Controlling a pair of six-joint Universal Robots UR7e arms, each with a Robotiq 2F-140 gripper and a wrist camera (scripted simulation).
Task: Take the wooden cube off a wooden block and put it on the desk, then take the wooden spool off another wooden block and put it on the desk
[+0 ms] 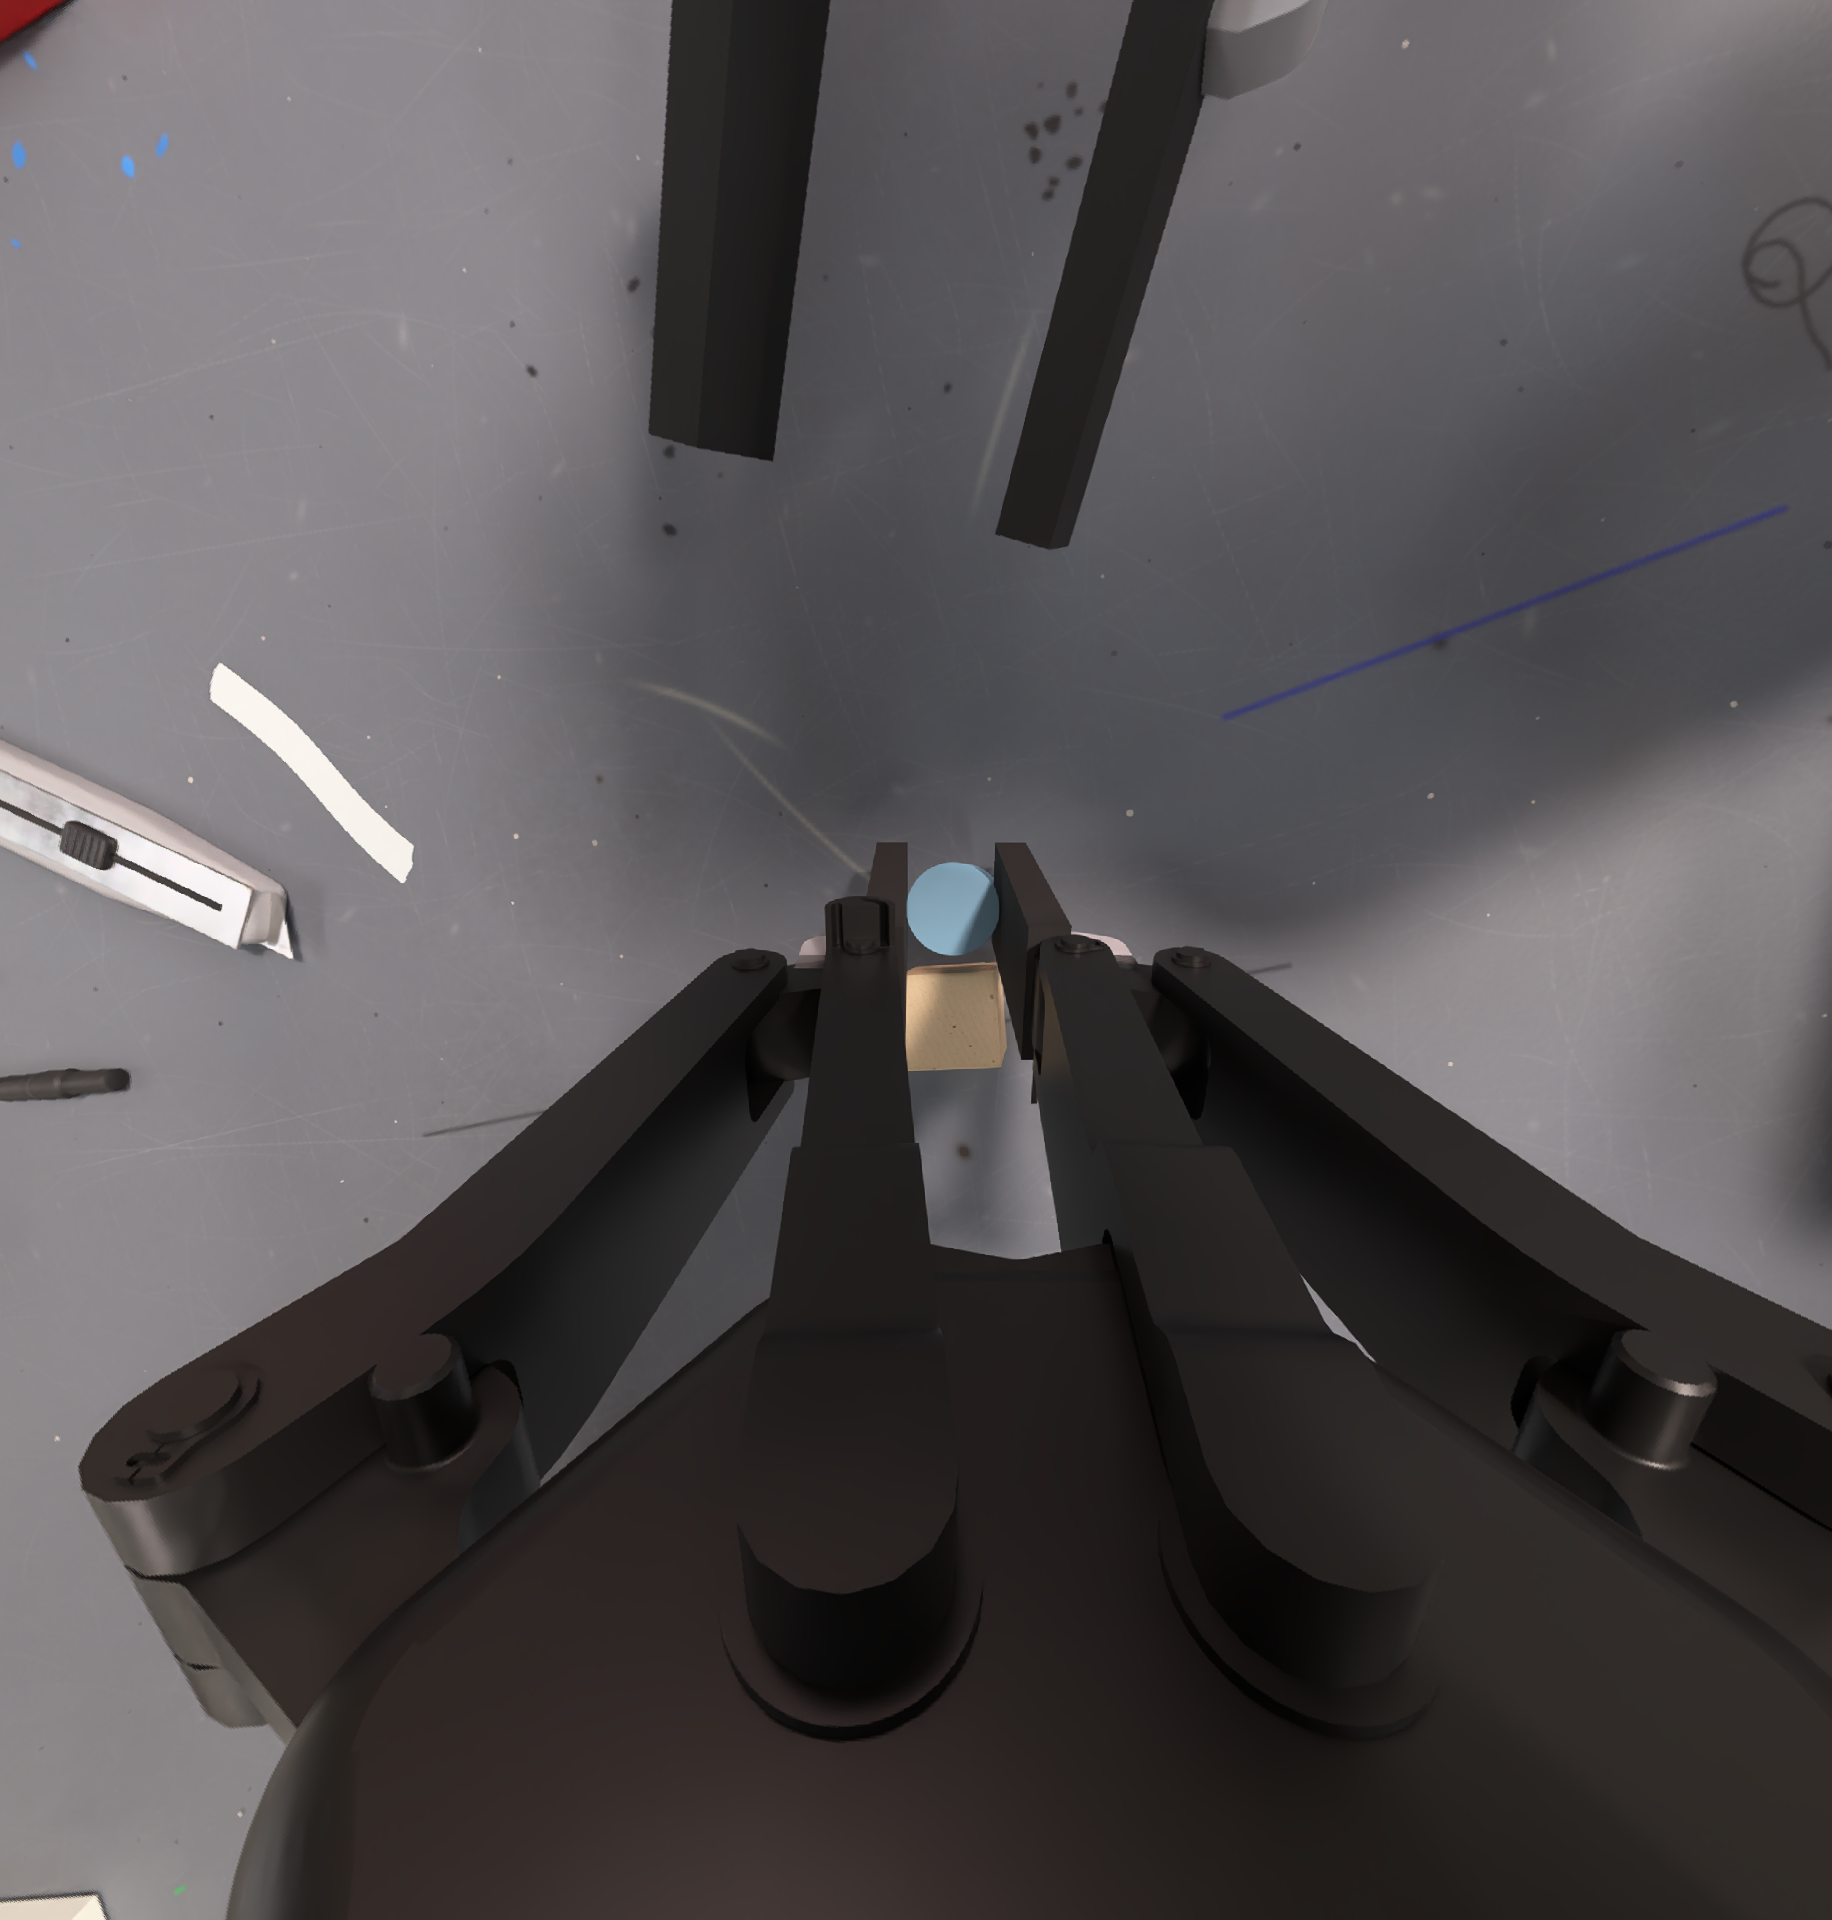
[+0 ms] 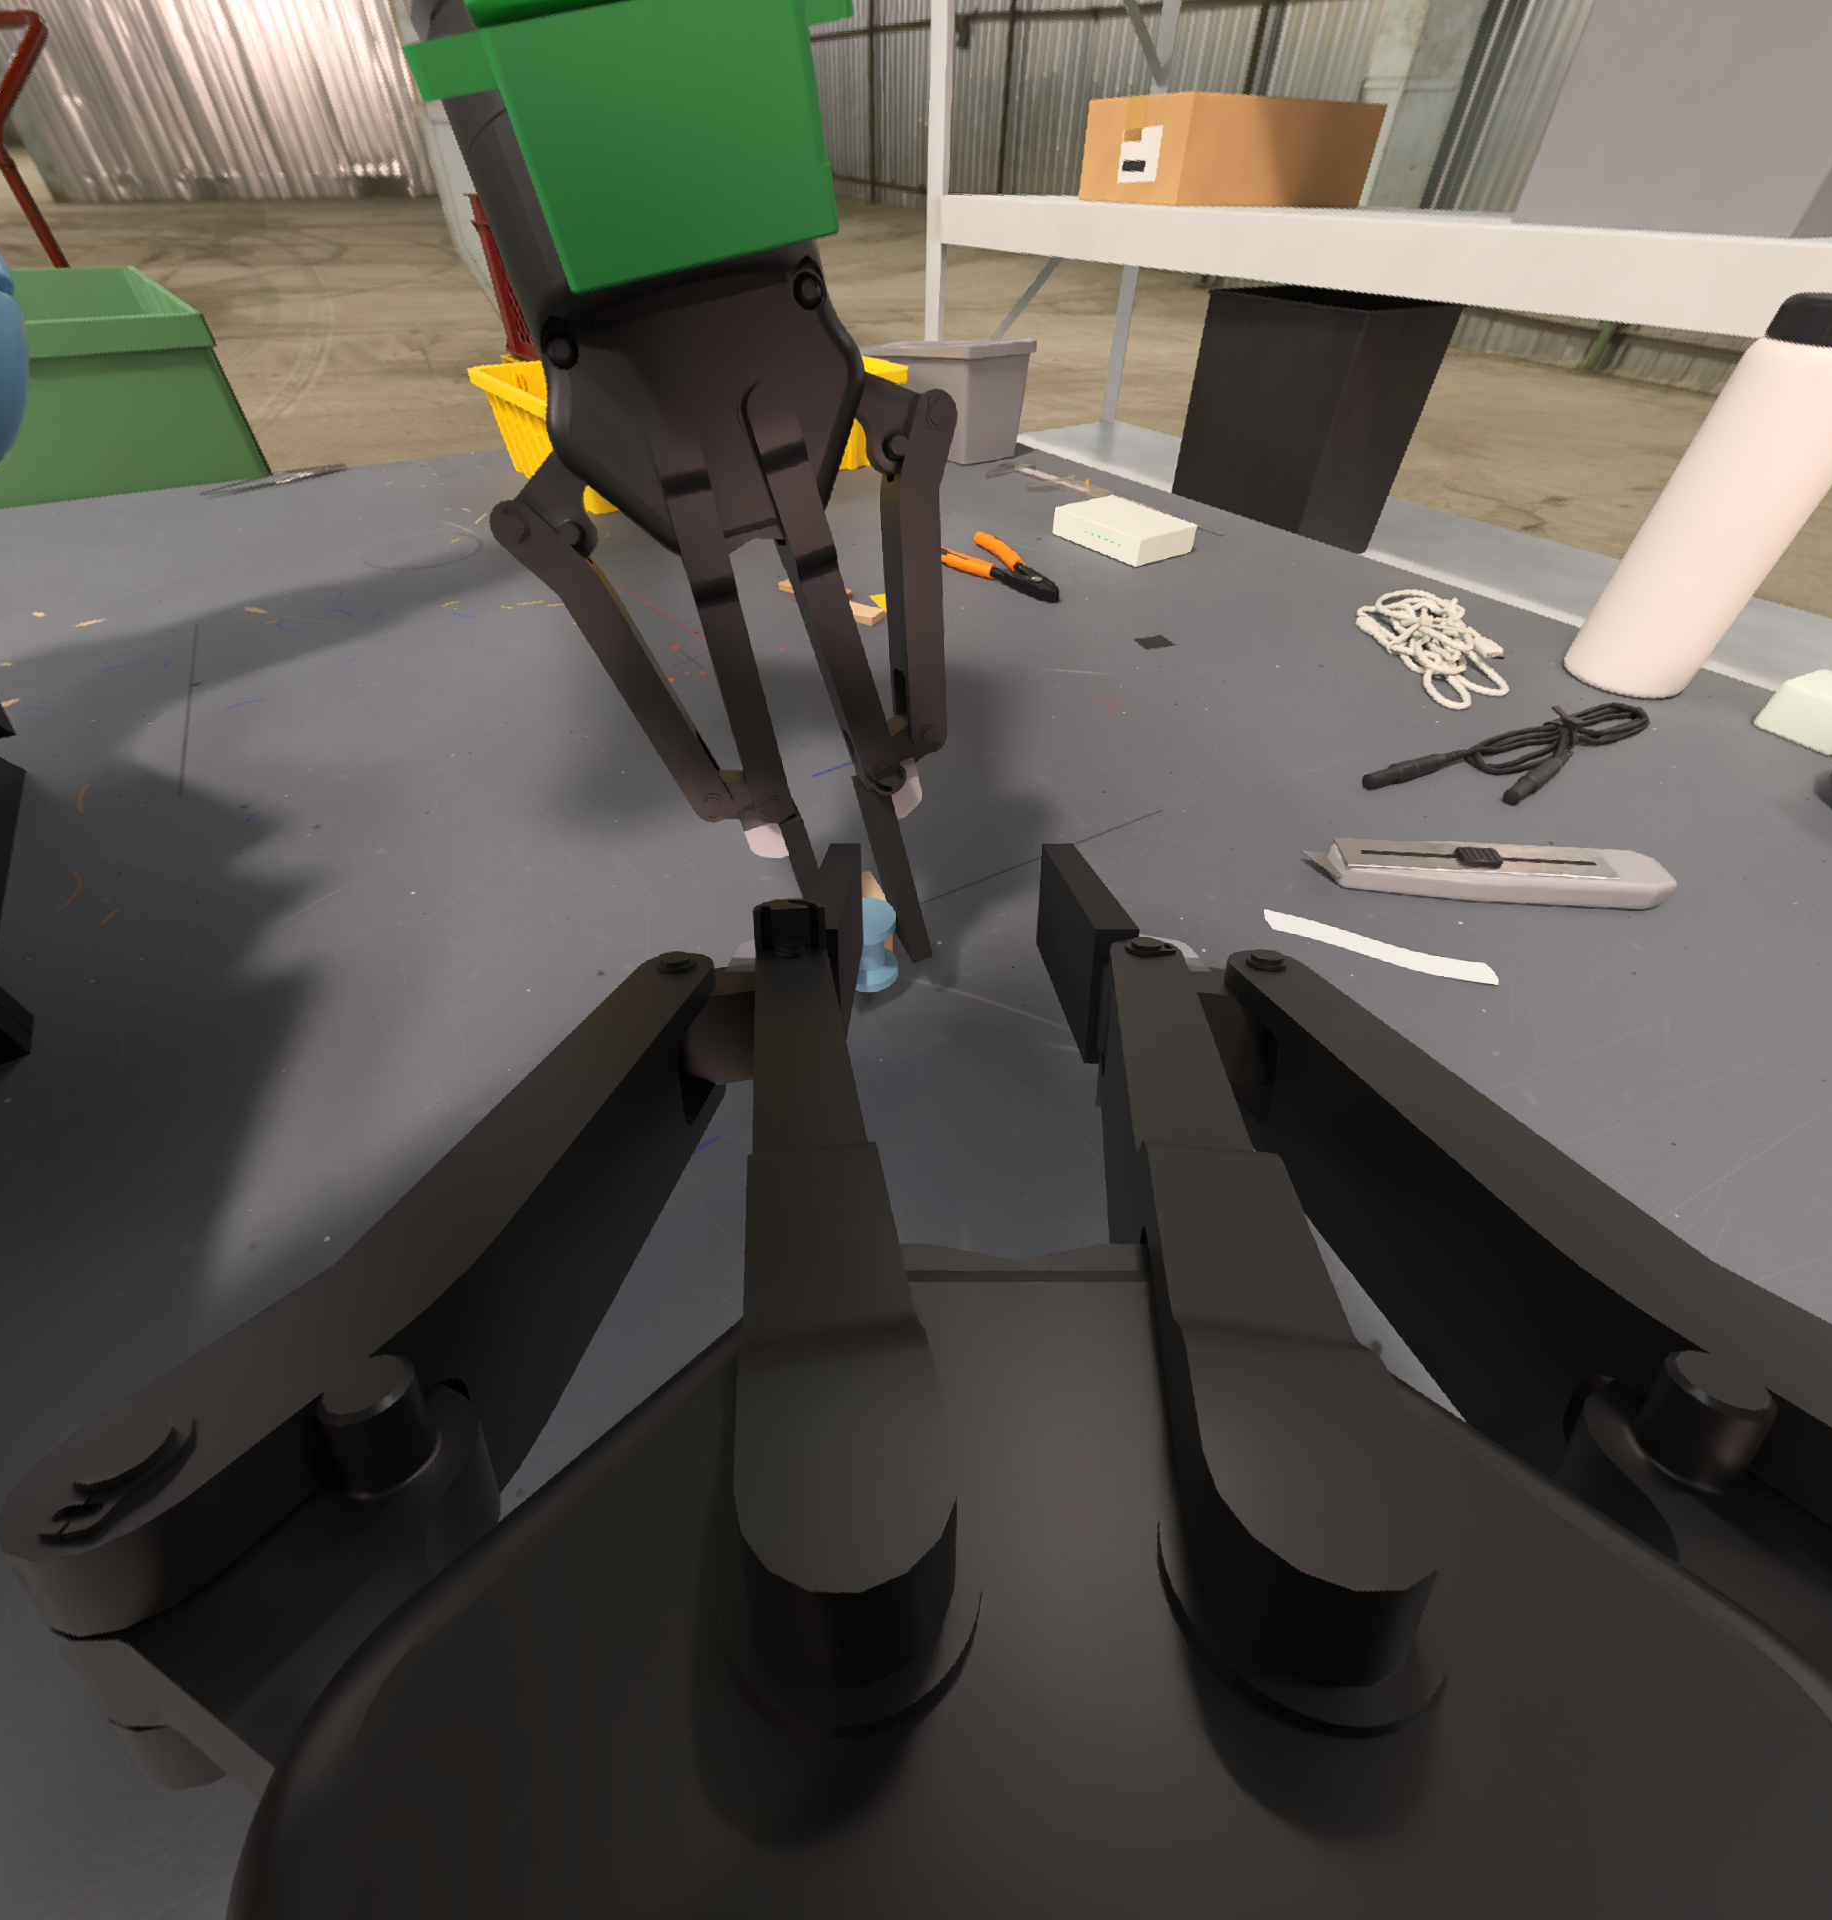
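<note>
While my left gripper [image 1: 951, 878] clamps the blue spool [image 1: 951, 909] next to a wooden block [image 1: 956, 1016], my right gripper [image 2: 948, 883] waits spread apart; a utility knife [image 2: 1494, 871] lies beside.

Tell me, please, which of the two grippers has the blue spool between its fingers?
The left gripper: its fingers grip the blue spool, whereas the right gripper stands open and empty.

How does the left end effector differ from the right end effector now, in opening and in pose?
Opening: the black two-finger left end effector has its fingers close together, against the small light blue spool; the black two-finger right end effector is wide open and empty.
Pose: the left one points steeply down at the scratched grey desk; the right one lies flatter, facing across it.
Shared: the same build, with tips near the spool.
</note>
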